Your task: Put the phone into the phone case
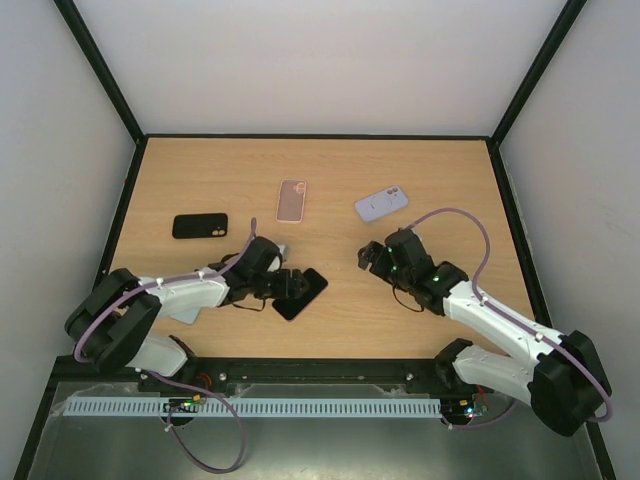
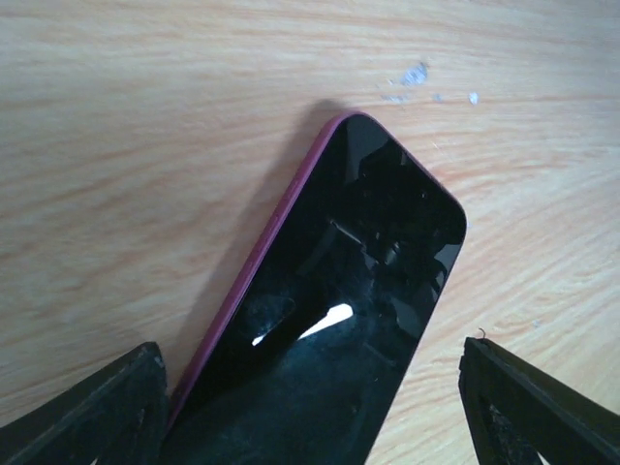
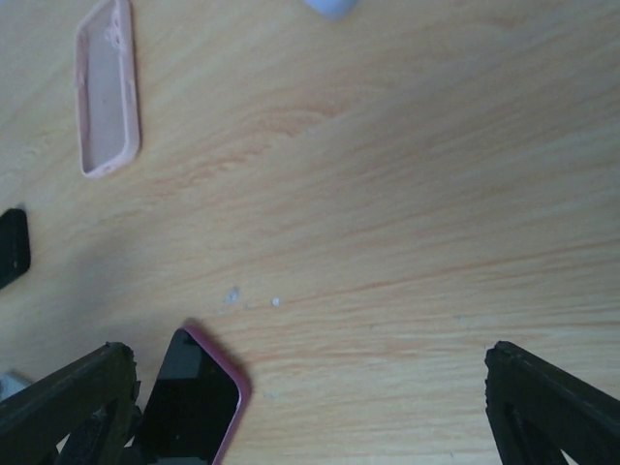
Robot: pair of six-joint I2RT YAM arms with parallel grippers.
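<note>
Pincer (image 2: 310,368) on left arm gapes wide — phone (image 2: 363,262) lies between, ungripped.

Left end effector (image 1: 288,284) and right end effector (image 1: 368,257): jaws spread wide.

On the table (image 1: 440,175), the phone (image 1: 300,293) lies before the phone case (image 1: 292,200).

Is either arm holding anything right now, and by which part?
Nothing is held. The left gripper has its jaws open either side of the phone, not clamping it; the right gripper is open and empty.
</note>
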